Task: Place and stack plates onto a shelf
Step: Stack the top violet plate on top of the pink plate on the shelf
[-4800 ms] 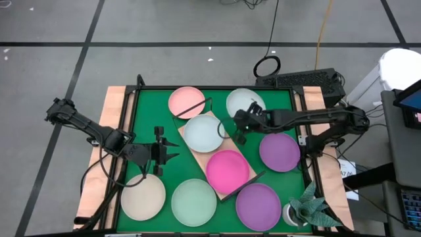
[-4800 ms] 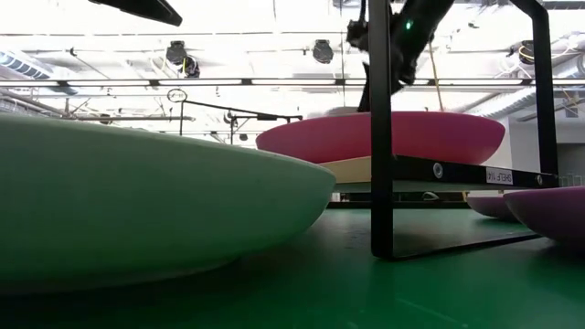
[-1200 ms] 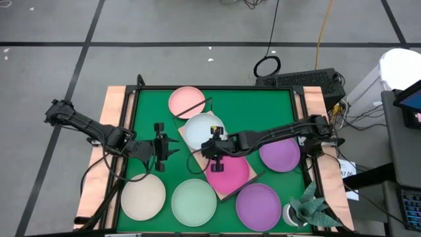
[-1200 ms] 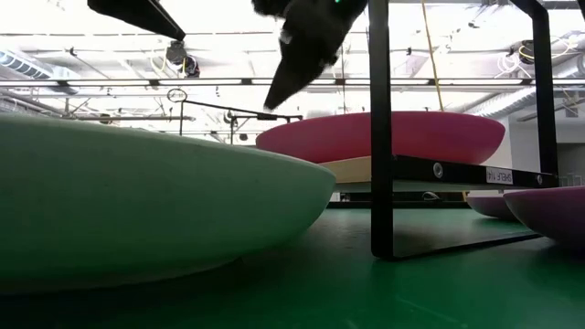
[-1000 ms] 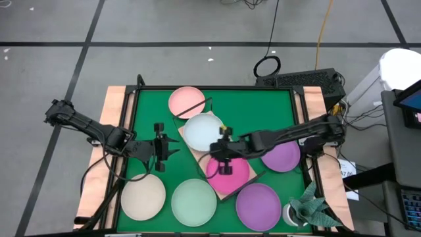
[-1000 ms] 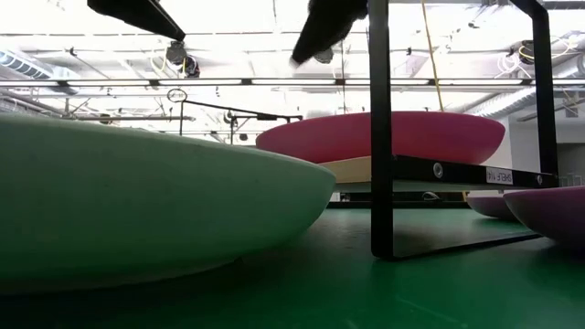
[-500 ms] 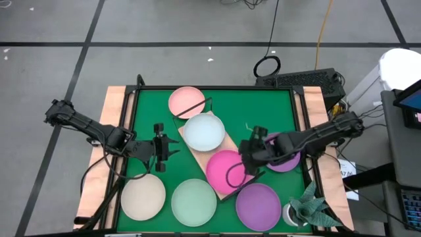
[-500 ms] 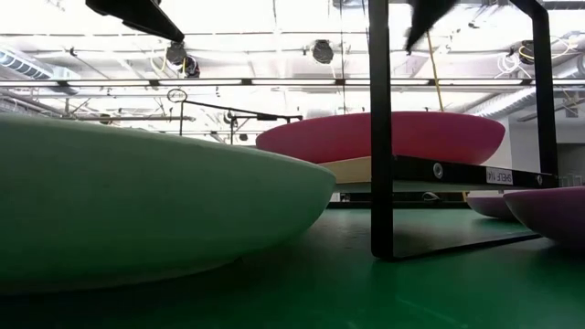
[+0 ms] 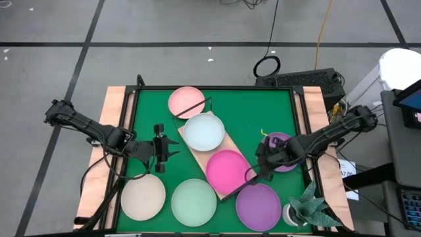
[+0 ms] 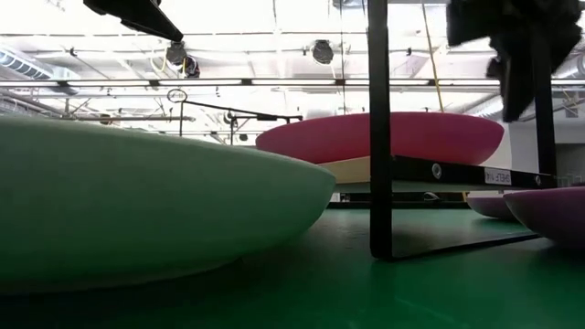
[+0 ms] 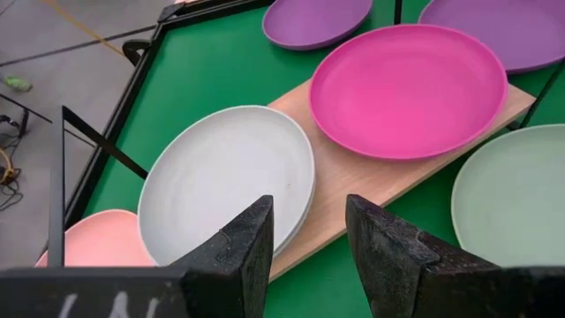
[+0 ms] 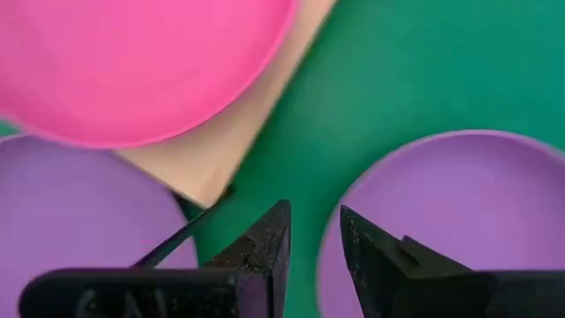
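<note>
Right gripper [image 9: 263,160] at a purple plate's rim
Fingers slightly parted, empty, over the round purple plate [image 9: 283,149] at the light wood shelf's [image 9: 231,141] three o'clock (left gripper [image 9: 166,148] waits, parted)

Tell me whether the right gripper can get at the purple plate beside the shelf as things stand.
Probably yes. The right gripper hovers open at the rim of that purple plate, beside the shelf. Nothing lies on the plate or between its rim and the fingers.
</note>
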You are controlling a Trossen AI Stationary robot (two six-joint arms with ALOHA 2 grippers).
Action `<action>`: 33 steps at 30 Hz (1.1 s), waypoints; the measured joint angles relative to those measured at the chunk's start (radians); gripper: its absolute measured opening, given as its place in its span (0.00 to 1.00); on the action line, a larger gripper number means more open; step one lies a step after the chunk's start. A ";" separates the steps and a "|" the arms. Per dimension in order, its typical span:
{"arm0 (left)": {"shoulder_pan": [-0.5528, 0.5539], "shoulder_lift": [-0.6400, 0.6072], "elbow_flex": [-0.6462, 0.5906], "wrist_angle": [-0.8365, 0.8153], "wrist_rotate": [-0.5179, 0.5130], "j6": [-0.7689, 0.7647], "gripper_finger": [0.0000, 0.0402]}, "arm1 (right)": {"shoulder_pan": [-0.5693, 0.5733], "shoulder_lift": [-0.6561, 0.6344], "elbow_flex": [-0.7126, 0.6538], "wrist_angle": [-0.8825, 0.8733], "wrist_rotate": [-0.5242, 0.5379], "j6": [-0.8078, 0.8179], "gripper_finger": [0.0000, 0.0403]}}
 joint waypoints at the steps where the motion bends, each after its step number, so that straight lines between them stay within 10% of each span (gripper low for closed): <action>1: 0.000 0.000 0.000 0.000 0.000 0.000 0.37 | 0.000 -0.018 -0.038 0.036 -0.015 0.005 0.21; 9: 0.000 0.000 0.000 0.000 0.000 0.001 0.37 | 0.012 -0.167 -0.235 0.294 -0.059 0.058 0.21; 19: 0.000 0.000 0.000 -0.010 0.000 -0.025 0.37 | 0.063 -0.361 -0.255 0.125 0.021 0.223 0.21; 33: 0.000 0.000 0.000 -0.017 0.000 -0.042 0.37 | 0.213 -0.157 -0.253 0.094 -0.036 0.175 0.21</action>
